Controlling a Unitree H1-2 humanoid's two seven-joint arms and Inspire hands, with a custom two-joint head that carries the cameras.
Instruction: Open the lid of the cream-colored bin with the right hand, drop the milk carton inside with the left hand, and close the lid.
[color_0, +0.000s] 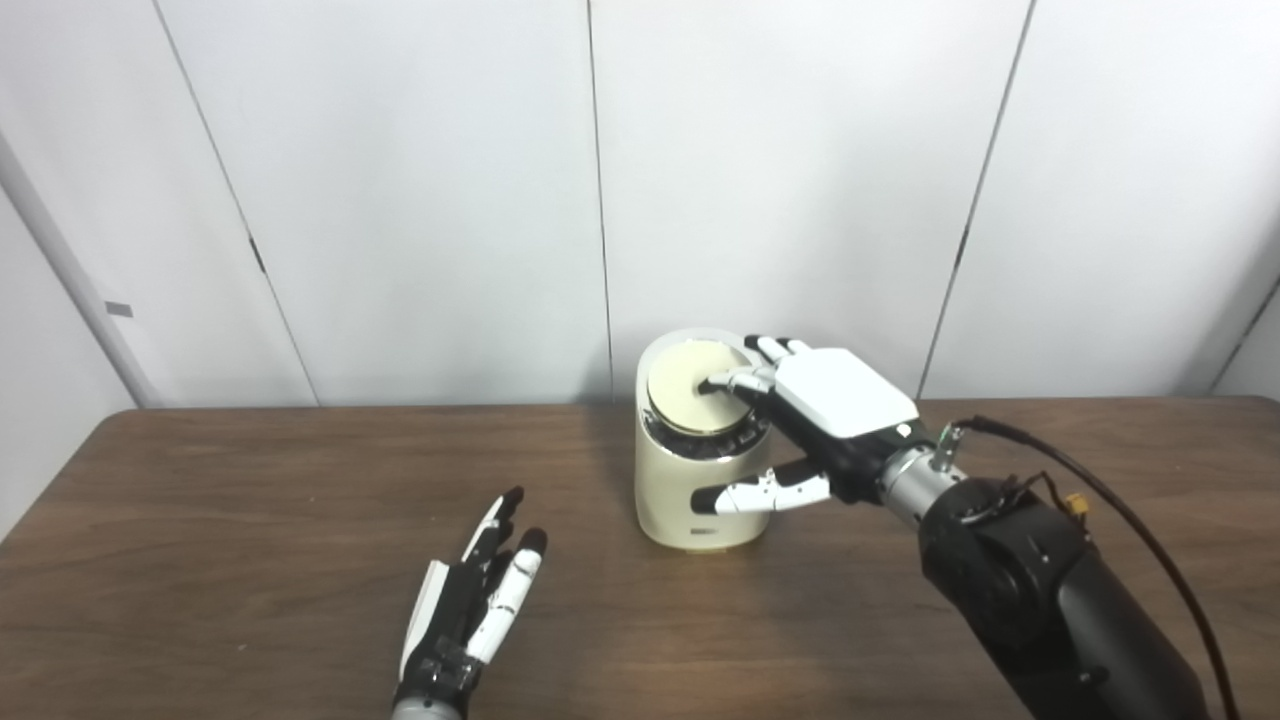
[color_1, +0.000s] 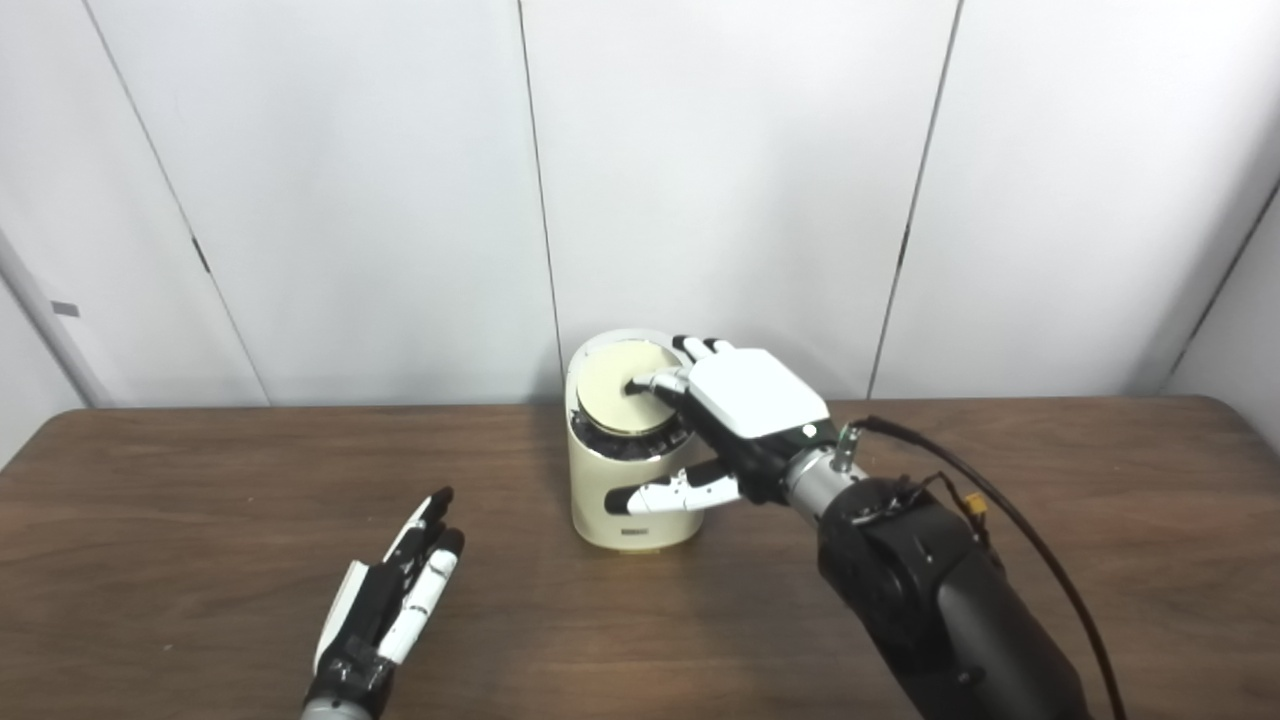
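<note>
The left hand (color_0: 470, 600) lies low over the table (color_0: 250, 500) at the near left, fingers straight and a little spread, palm turned inward, holding nothing; no carton shows on the table or in either hand, so it is either already in the bin or out of sight, and I cannot tell which. Well to its right, near the table's far edge by the wall, stands the bin (color_0: 700, 480), upright, a small rounded cream tub with a dark collar under a round lid (color_0: 690, 395). The lid sits tilted, its near edge raised a little above the collar, so it looks like a swing or press type. The right hand (color_1: 735, 420) is on the bin: fingertips (color_0: 722, 383) rest on the lid's right part, the thumb reaches across the front wall below, fingers spread and not clasped round anything. The bin looks light, smooth, stiff plastic, likely to slide or tip under a sideways shove; best pressed straight down on the lid, with the thumb bracing the wall
</note>
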